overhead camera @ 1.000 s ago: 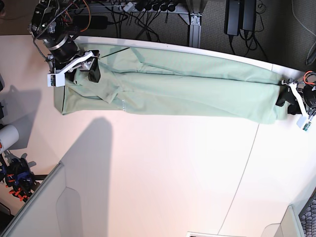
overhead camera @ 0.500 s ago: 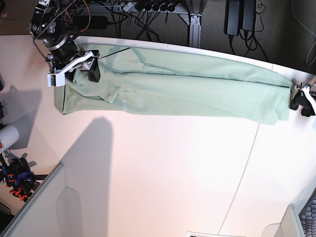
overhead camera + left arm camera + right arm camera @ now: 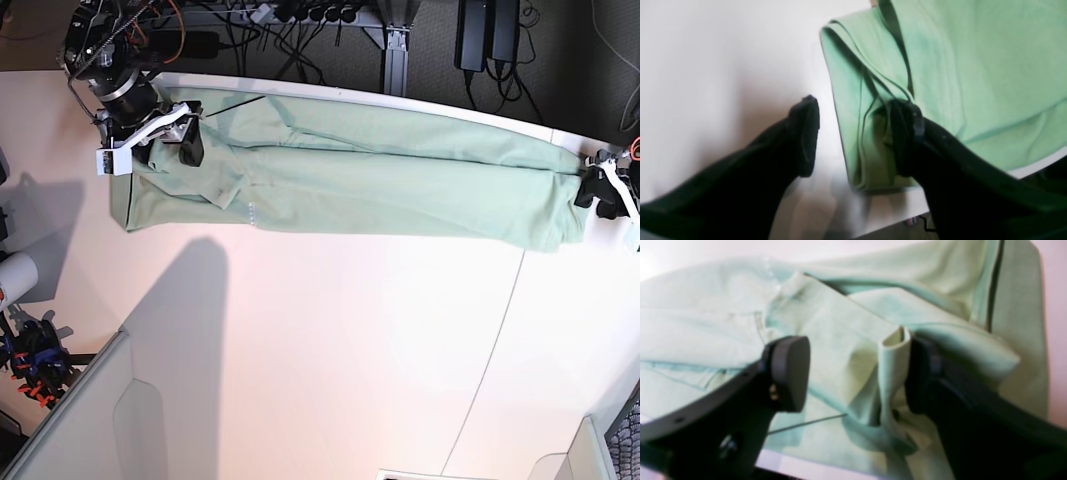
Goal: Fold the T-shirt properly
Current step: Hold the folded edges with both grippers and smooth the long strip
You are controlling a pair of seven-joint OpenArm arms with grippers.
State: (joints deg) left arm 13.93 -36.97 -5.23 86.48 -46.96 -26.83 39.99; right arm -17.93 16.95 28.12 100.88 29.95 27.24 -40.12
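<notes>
T-shirt [image 3: 380,180] lies as a long folded strip along the far side of the table [image 3: 330,350], its far long side just beside the table's back edge, collar end at the base view's left, hem end at the right. Near long side runs fairly straight; one flap kinks out near the collar end.

Right gripper [image 3: 165,140] sits over the collar end, jaws spread wide. In the right wrist view a raised fold of cloth stands between the fingers [image 3: 788,373], touching the other finger, not pinched.

Left gripper [image 3: 603,195] at the hem end, near the table's right edge, jaws wide. Left wrist view: one finger [image 3: 907,133] rests on the layered hem corner, the other is off the cloth on bare table; nothing clamped.

Whole near half of the table is bare, plenty of room to move. White cylinder [image 3: 12,278] and orange-black clamps [image 3: 35,365] at the left edge, well apart from the shirt
</notes>
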